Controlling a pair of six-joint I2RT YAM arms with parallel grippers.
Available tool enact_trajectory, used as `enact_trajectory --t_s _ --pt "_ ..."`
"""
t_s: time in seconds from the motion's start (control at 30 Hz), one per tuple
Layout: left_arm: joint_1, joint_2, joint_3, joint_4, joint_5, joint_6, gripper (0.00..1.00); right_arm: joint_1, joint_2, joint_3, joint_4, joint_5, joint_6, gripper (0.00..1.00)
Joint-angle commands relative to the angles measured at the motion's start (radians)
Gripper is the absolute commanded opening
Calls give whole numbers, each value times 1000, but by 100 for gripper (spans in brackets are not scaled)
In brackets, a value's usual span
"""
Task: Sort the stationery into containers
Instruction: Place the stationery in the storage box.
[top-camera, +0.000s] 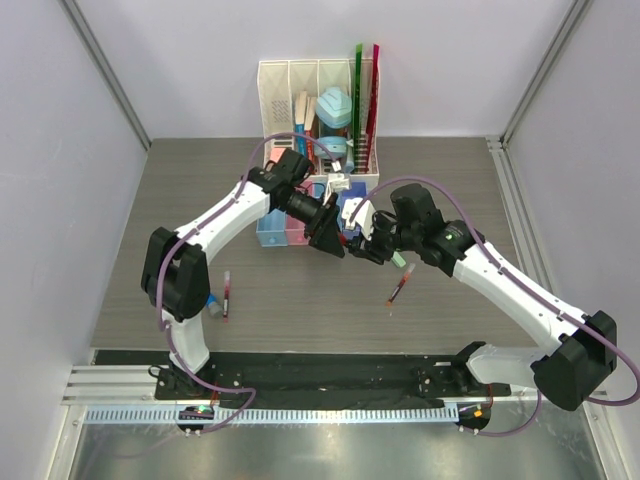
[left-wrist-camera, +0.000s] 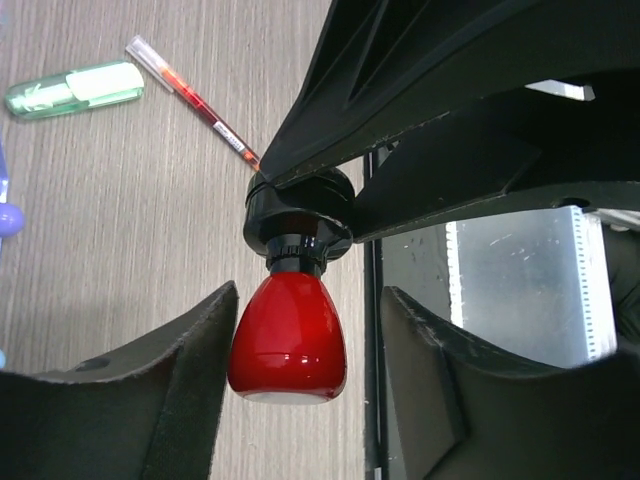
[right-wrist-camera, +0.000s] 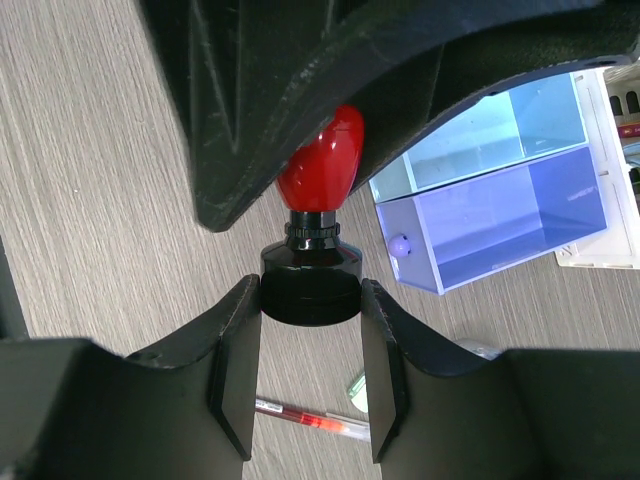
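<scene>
Two grippers: both are meeting over one object, a red-capped stamp (left-wrist-camera: 288, 335) with a black base, above the table (top-camera: 430, 300) just in front of the bins.
Step in hand: I am judging this a hand-over, or a cap pull, between my arms.
Right gripper (right-wrist-camera: 310, 350): I am clamping the stamp's black base (right-wrist-camera: 310, 290) between my pads, part-open to its width.
Left gripper (left-wrist-camera: 305, 385): my jaws are flanking the red cap; one finger (left-wrist-camera: 190, 370) is touching or almost touching it, the other is clear, so I am not yet gripping.
Next move: it is calling for my left jaws to close squarely on the cap before my right lets go.
Bins counted: four in a joined row (top-camera: 290, 228), at 12 o'clock from the stamp; the purple bin (right-wrist-camera: 500, 215) has one small lilac knob on its front.
Pens counted: two thin red pens, one at 8 o'clock near my left base (top-camera: 226, 295), one at 4 o'clock of the grippers (top-camera: 398, 290).
Green piece: one, lying beside the right-hand pen (left-wrist-camera: 75, 88).
White rack: one (top-camera: 318, 110), at 12 o'clock behind the bins.
</scene>
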Motion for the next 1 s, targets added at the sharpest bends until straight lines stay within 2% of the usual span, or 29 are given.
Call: enact_trajectory --t_s 0.0,0.07,0.1,0.2,0.27,0.3,0.33,0.43,0.47,0.63,0.83,0.97 --pt "-3 -8 29 -1 12 9 44 5 -7 16 50 1 10 7" --pt "-5 -6 35 -6 9 8 29 5 -7 13 53 2 9 7" --pt "-3 -5 39 -8 7 8 18 5 -10 13 53 4 9 7" --pt "-5 -6 40 -12 -4 6 0 5 -11 1 57 9 7 7" --pt "-5 -8 46 -18 -22 14 0 5 -13 -6 58 10 3 14" --pt "-5 -6 52 -38 -31 23 0 5 -13 -9 58 10 1 21" --pt "-5 -5 68 -52 -42 31 0 5 -16 -16 54 9 0 44" --pt "0 9 115 -122 -97 83 0 5 -30 -24 47 19 -3 77" --pt "9 15 124 -135 -126 92 0 5 -37 -26 47 27 -3 82" --pt "78 23 180 -170 -195 89 0 1 -90 -49 49 67 -10 94" --pt "172 44 218 -185 -456 109 0 -11 -149 -96 53 119 -31 98" --pt "247 113 293 -225 -517 126 0 -27 -182 -124 66 122 -31 98"
